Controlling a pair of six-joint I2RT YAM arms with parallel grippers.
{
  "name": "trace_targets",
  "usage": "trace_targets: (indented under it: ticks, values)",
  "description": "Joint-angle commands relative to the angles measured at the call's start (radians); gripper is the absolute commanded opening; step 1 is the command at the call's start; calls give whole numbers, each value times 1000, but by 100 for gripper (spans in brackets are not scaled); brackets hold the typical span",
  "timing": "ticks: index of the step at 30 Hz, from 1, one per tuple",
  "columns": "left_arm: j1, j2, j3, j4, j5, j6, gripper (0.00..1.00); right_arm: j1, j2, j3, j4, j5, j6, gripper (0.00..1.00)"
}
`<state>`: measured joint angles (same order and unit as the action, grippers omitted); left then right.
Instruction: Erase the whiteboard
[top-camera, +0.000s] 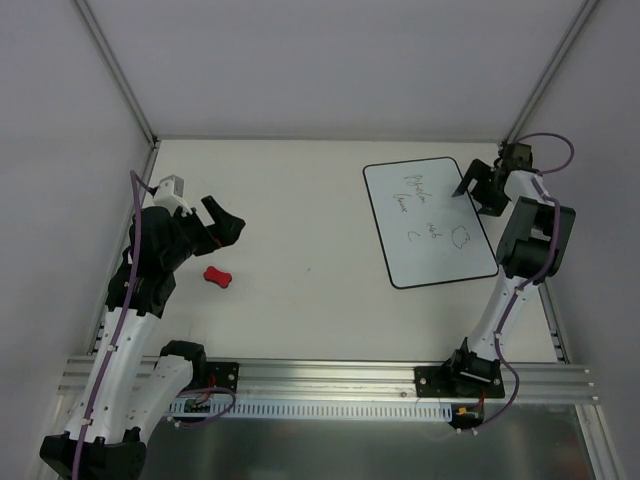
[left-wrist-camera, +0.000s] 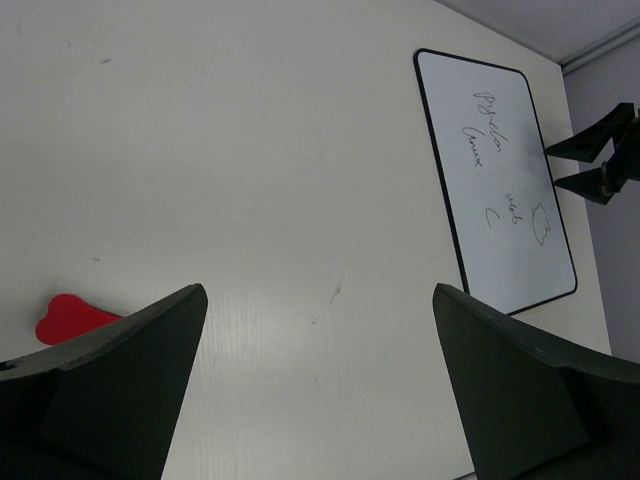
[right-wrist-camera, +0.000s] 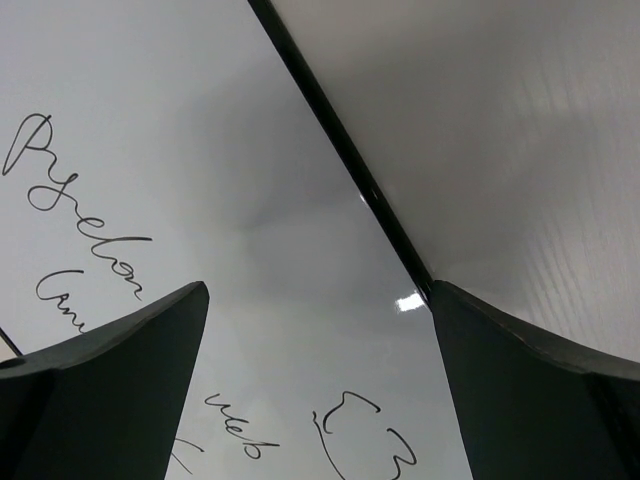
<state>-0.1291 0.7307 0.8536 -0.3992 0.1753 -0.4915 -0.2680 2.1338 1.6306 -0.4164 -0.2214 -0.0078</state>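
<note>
The whiteboard (top-camera: 430, 225) lies flat at the right of the table, white with a thin black border and dark handwriting on it. It also shows in the left wrist view (left-wrist-camera: 500, 190) and fills the right wrist view (right-wrist-camera: 200, 200). My right gripper (top-camera: 476, 194) is open and empty, over the board's far right edge (right-wrist-camera: 318, 290). A small red bone-shaped eraser (top-camera: 217, 276) lies on the table at the left. My left gripper (top-camera: 224, 216) is open and empty above the table, just beyond the eraser (left-wrist-camera: 62, 317), which shows beside its left finger (left-wrist-camera: 120, 380).
The table (top-camera: 300, 220) is enclosed by grey walls with metal corner posts (top-camera: 115, 70). An aluminium rail (top-camera: 330, 378) with both arm bases runs along the near edge. The right arm's elbow (top-camera: 535, 240) stands beside the board's right edge.
</note>
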Motion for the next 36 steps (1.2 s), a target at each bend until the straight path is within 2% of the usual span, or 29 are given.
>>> trace_targets:
  ticks: [1,8,11,15,16,21,27,36]
  values:
    - [6,-8,-5,19,12,-24,99,-13,52,61,-9,-47,14,99]
    - [6,-17,-7,17,12,-32,99,-13,100,71,-10,-99,69,98]
    - [6,-20,-8,17,12,-35,99,-13,103,61,-22,-141,74,88]
    - [6,-25,-13,17,12,-36,99,15,74,19,-90,-131,54,86]
    - [6,-25,-14,17,12,-36,99,35,60,6,-91,-136,30,81]
    - [6,-33,-14,16,7,-30,99,98,-14,-47,-165,-47,15,77]
    - [6,-48,-25,17,6,-33,99,203,-93,-164,-176,33,-52,76]
    - [6,-67,-68,17,-5,-48,99,412,-176,-301,-194,191,-106,74]
